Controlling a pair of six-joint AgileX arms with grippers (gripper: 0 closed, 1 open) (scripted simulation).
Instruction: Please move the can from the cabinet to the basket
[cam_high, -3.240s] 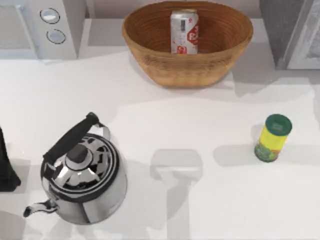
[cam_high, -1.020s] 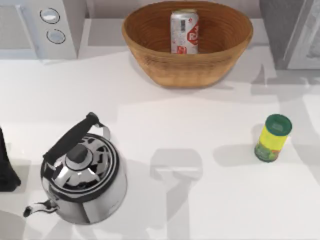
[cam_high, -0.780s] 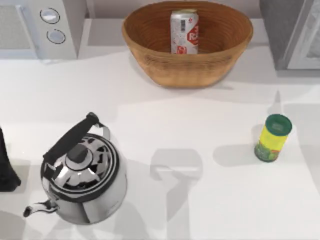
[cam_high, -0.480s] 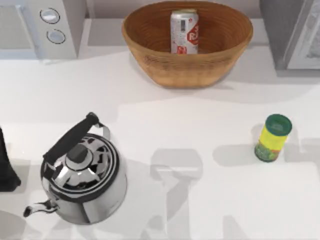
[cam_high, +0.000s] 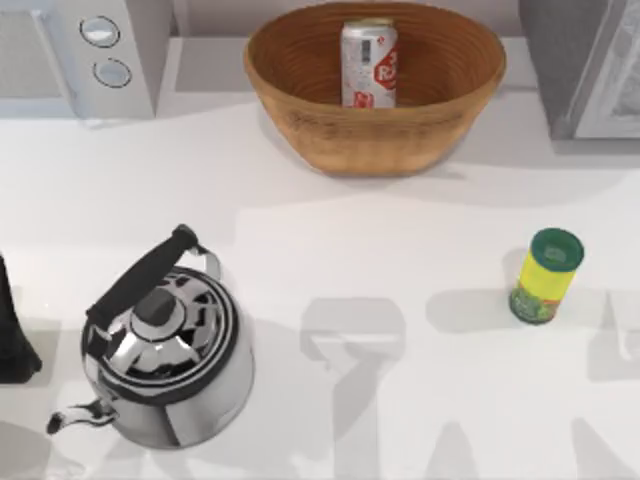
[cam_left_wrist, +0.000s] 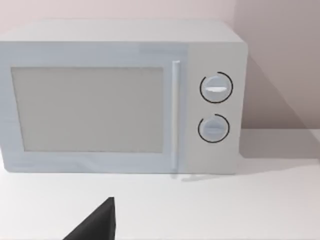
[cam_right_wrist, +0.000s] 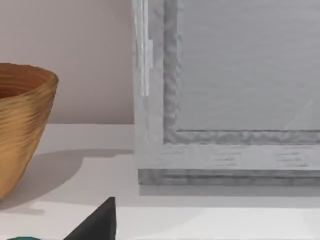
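- can (cam_high: 369, 62) upright inside the basket (cam_high: 300, 55), standing toward the basket's back wall, its red label and white lettering facing the top camera.
- basket at the back middle of the table (cam_high: 400, 250); its brown ribbed side (cam_right_wrist: 20, 125) lies near the right wrist camera, beside the cabinet.
- cabinet (cam_high: 585, 65) in the back right corner, its pale framed door panel (cam_right_wrist: 225, 85) straight ahead of the right gripper and close to it.
- right gripper: a dark tip (cam_right_wrist: 95, 222) at the frame's edge; i cannot tell whether the fingers are apart or together.
- left gripper: a dark tip (cam_left_wrist: 95, 222) at the frame's edge, facing the white appliance (cam_left_wrist: 125, 95) with two round knobs; finger state cannot be told here either.
- dark object at the table's left edge.
- kettle (cam_high: 160, 345) just beside that dark object, at the front left.
- yellow-green container (cam_high: 545, 277) with a green cap stands on the right side of the table, well apart from the basket.
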